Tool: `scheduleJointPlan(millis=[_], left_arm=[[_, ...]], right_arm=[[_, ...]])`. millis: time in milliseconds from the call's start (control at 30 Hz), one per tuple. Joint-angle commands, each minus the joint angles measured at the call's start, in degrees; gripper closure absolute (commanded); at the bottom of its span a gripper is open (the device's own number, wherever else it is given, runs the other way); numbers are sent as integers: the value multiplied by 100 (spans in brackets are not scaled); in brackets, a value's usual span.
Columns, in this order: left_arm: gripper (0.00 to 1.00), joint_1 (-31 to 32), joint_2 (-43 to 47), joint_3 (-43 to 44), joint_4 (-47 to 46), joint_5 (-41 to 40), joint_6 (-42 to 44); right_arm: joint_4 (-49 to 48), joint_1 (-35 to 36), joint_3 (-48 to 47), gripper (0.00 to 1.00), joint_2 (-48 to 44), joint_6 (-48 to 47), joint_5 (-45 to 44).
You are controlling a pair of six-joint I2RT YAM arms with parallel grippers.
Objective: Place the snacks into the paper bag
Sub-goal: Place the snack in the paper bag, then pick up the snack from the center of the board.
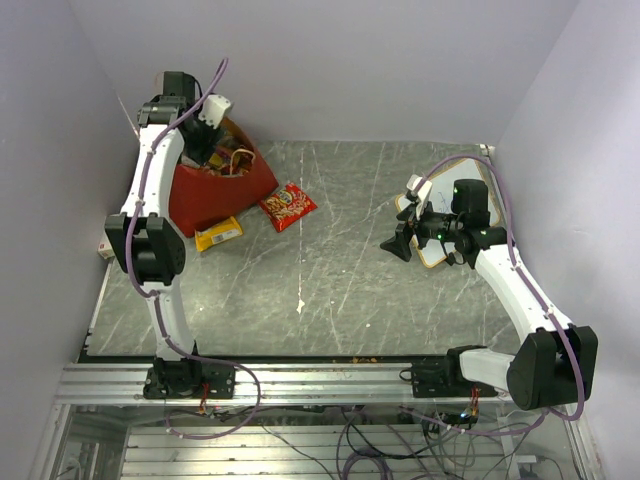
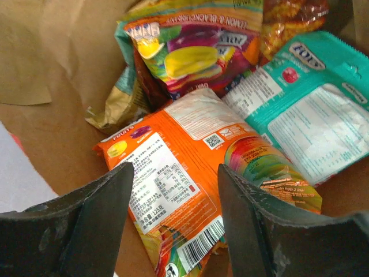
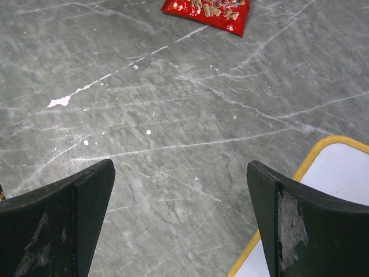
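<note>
Snacks fill part of the paper bag (image 1: 200,200) at the far left of the bench (image 1: 330,290): an orange packet (image 2: 190,138), a teal packet (image 2: 311,109) and a multicolour packet (image 2: 190,52) lie overlapped on its brown inside. The left tool (image 2: 173,173) hangs in the bag's mouth, parted to a middling gap and pinching nothing; the orange packet lies loose below the gap. Just beside the bag's near wall a yellow packet (image 1: 218,234) lies flat, its long axis roughly left to right. A little further right a red packet (image 1: 288,206) lies askew, clear of the bag. Well apart on the right, the right tool (image 3: 180,167) hovers spread wide and empty above the bench, beside a white board (image 3: 340,179) with a yellow edge. Both loose packets lie far to that tool's left, so the left arm is plainly nearer. I judge the yellow packet the easier next pick.
</note>
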State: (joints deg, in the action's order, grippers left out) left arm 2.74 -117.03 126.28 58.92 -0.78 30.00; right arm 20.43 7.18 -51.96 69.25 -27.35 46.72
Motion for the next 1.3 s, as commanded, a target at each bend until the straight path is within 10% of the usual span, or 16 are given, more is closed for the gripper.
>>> scheduleJointPlan(millis=[0,567,1267], left_arm=[[29,29,7,58,718,99,31],[12,64,826,245,-167,375,-381],[9,397,4647,-3884,-2612,2638,-916]], right_arm=[[-103,-24,46,1,-120,-19,48],[-96,-33,55,1,-155,-25,29],[-315,-27,37,0,-39,322,-222]])
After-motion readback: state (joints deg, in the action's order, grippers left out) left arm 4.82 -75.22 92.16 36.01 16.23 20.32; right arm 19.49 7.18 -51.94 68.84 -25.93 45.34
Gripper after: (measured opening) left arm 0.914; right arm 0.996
